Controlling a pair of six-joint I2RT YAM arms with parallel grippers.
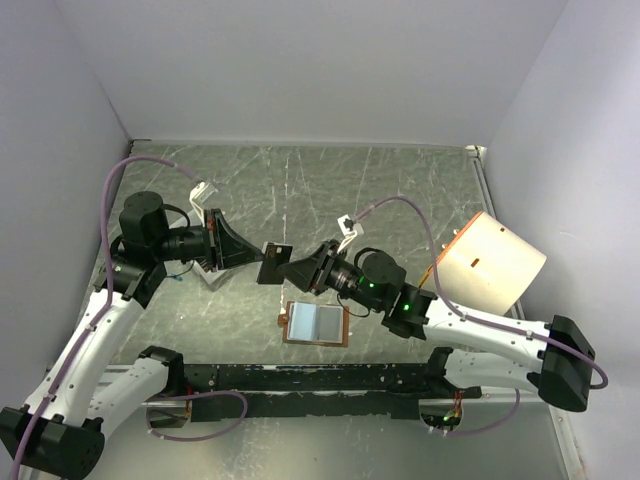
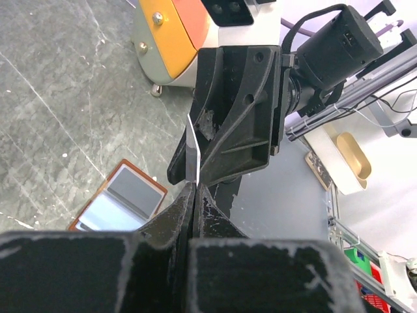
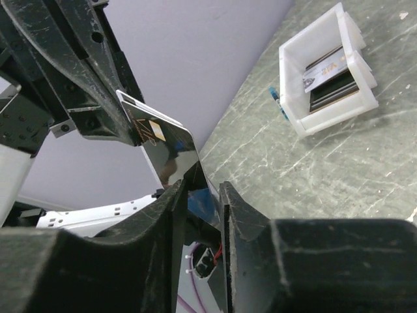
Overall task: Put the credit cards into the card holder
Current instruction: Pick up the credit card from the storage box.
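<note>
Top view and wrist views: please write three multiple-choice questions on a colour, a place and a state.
1. The tray is: A white; B red; C green.
2. The card holder lies: A inside the tray; B on the table; C on a shelf.
3. The left gripper is: A wide open; B shut on a card; C shut on nothing.
Answers: 1 A, its walls are white. 2 B, it lies open on the table. 3 B, a card sits between its closed jaws.
</note>
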